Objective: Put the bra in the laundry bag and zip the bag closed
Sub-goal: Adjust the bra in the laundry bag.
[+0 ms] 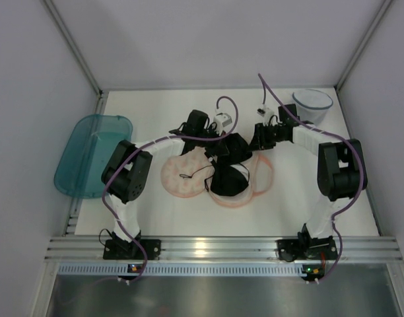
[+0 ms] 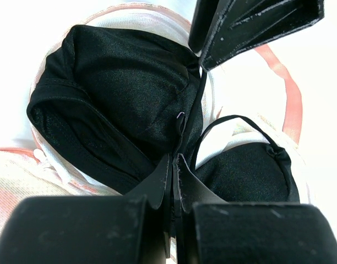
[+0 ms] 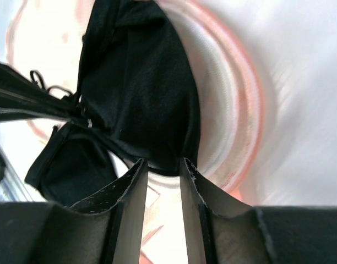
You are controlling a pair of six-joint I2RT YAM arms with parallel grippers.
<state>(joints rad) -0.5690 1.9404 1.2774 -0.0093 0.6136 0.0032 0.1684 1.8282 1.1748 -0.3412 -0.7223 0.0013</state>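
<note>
Your left gripper (image 2: 175,165) is pinched tight on the bra (image 2: 124,82), right at the narrow bridge between the cups. Your right gripper (image 3: 163,165) stands part-open, with a cup's edge at its tips but not clamped. The bra hangs over the right lobe of the laundry bag (image 1: 179,177), its long axis running near-to-far.

White tabletop (image 1: 156,211) with an open cream-peach, triangle-printed fabric laundry bag (image 1: 179,179) at centre and a translucent round tub (image 1: 312,101) at the far right.
</note>
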